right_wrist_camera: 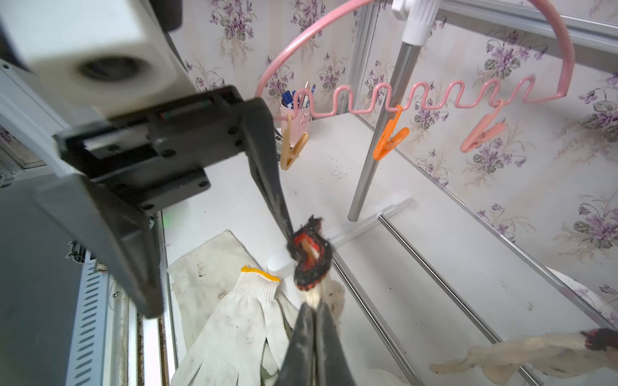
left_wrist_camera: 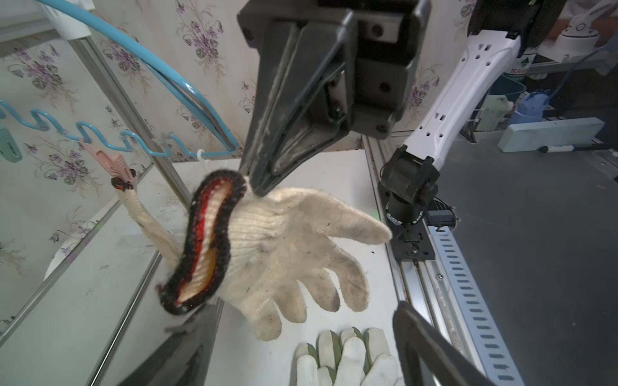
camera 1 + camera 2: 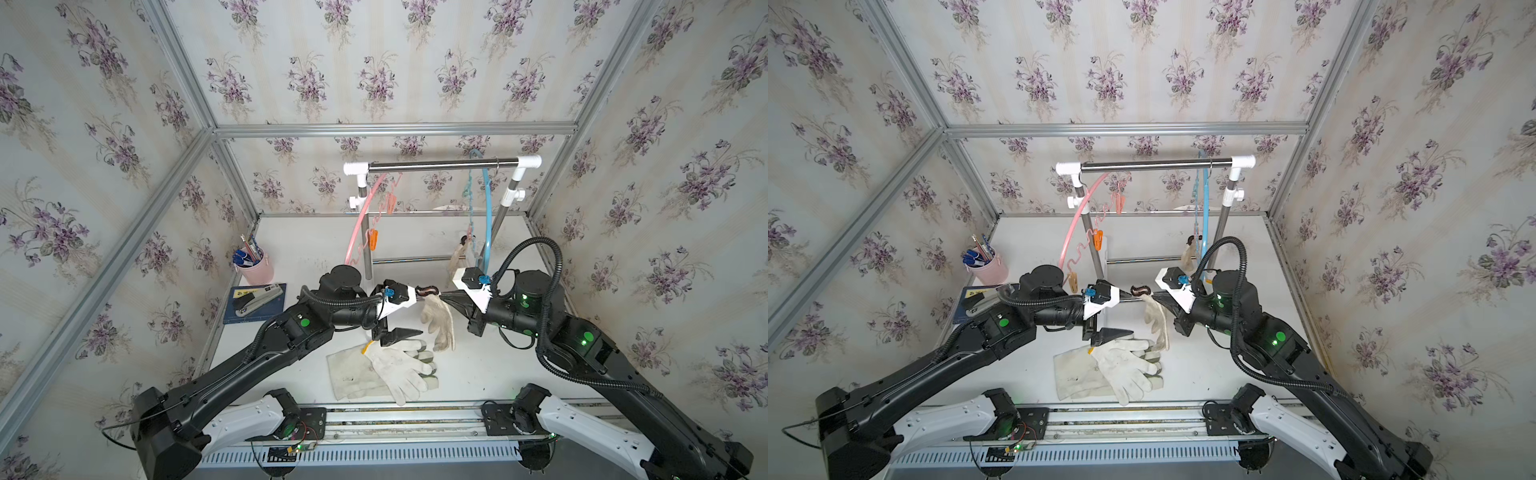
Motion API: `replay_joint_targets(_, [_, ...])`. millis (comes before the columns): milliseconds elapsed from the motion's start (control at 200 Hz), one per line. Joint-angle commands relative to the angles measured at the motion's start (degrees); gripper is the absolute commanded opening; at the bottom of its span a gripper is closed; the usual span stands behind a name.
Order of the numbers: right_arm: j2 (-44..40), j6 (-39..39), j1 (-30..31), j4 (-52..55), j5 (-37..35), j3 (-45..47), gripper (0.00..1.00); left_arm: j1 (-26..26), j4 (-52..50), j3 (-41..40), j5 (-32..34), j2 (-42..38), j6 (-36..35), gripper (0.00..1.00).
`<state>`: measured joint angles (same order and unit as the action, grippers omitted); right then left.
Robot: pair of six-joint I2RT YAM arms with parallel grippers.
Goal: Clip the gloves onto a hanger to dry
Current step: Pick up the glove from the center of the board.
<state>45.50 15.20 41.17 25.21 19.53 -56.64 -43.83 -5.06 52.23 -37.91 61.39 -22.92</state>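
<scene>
The right pincer (image 3: 444, 296) is pressed together on the black-and-red cuff edge of a dirty beige knitted glove (image 3: 438, 321). The glove hangs above the middle of the white bench (image 3: 498, 365), cuff up and fingers drooping toward 6 o'clock. The left pincer (image 3: 417, 312) stands spread wide at 9 o'clock of that glove and pinches nothing. In the right wrist view one of its fingers (image 1: 274, 187) meets the cuff with its tip, while the other sits well apart and lower, over the pile on the bench, well clear of it

That pile lies at 7 o'clock of the hanging glove. It is a white knitted glove with a yellow cuff edge (image 3: 399, 365) spread flat on top of off-white canvas gloves with grey-green patches (image 3: 351, 376)

At 12 o'clock of the bench stands a steel-tube rack with white plastic joints (image 3: 440, 165). From its top rail hang a pink wire hanger (image 3: 365, 212) toward 11 o'clock and a blue wire hanger (image 3: 487, 208) toward 1 o'clock. A second dirty beige knitted glove (image 3: 457, 259) dangles from the blue hanger, gripped at its dark cuff by a pink peg (image 2: 110, 160). On the wavy bar of the pink hanger hang an orange peg (image 1: 389, 140) and a tan peg (image 1: 293, 152)

At 10 o'clock of the bench stands a pink cup of pens (image 3: 255, 268). Just beside it, toward 9 o'clock, a black-and-grey stapler (image 3: 257, 297) rests on a dark blue book (image 3: 232, 313)
</scene>
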Motion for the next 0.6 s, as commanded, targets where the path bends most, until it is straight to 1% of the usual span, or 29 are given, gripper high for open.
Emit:
replay_joint_targets(0, [0.3, 1.4, -0.7, 2.1, 5.6, -1.8, 0.0, 1.5, 14.3, -2.5, 1.7, 0.2, 2.9, 0.8])
replay_joint_targets(130, [1.3, 2.1, -0.9, 4.0, 7.7, -4.1, 0.0, 3.0, 20.1, -3.5, -0.2, 1.8, 6.3, 0.78])
replay_joint_targets(315, [1.2, 2.3, -1.0, 4.2, 9.3, -5.3, 0.0, 3.6, 26.3, -4.1, -5.9, 3.7, 11.8, 0.75])
replay_joint_targets(440, [1.1, 2.1, -1.1, 4.0, 9.5, -5.7, 0.0, 3.7, 26.5, -3.8, -10.7, 4.1, 14.1, 0.72])
replay_joint_targets(594, [1.4, 1.5, -1.1, 3.0, 10.9, -6.5, 0.0, 3.7, 28.6, -4.7, -12.0, 4.6, 15.6, 0.67])
